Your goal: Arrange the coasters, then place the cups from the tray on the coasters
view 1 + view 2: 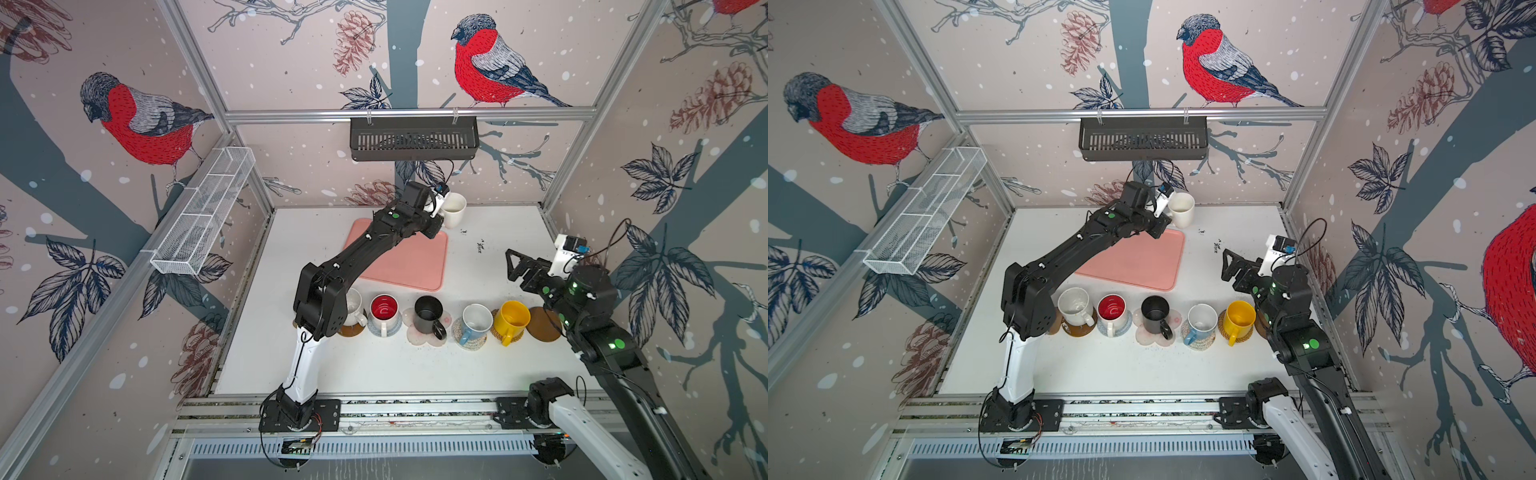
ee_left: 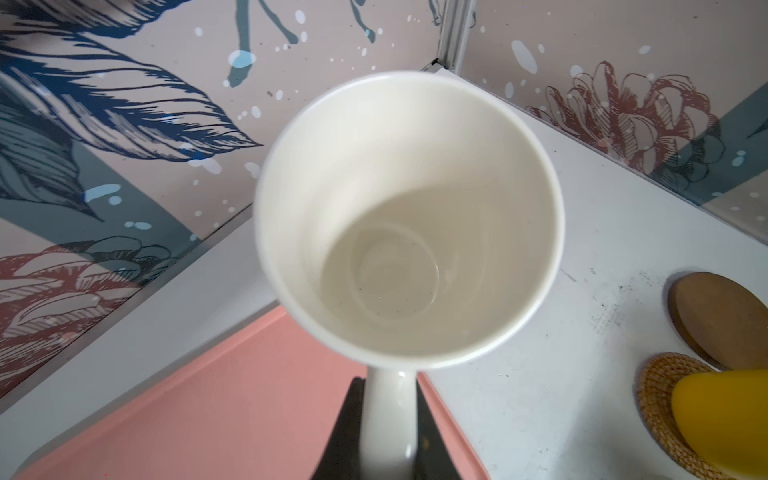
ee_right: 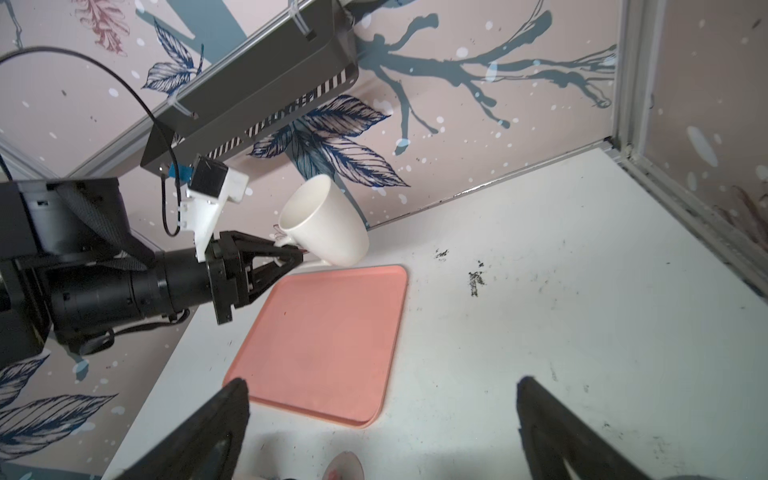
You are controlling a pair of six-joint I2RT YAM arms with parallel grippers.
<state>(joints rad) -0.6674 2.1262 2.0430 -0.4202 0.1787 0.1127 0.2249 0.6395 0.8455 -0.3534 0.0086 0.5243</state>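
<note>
Above the one tray's [image 1: 415, 266] far right corner, one white mug [image 1: 454, 210] is clamped by its handle in the left gripper [image 3: 293, 257]. Five mugs [image 1: 430, 316] are seated on five coasters [image 1: 419, 338]; one brown coaster [image 1: 542, 326] is uncovered. The right gripper [image 3: 380, 388] is spread open.

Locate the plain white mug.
In a top view the white mug is held tilted by its handle in the left gripper, at the tray's far right corner near the back wall.

The left fingers [image 1: 1165, 224] grip the plain white mug [image 1: 1182, 209] beside the tray [image 1: 1142, 266].
</note>
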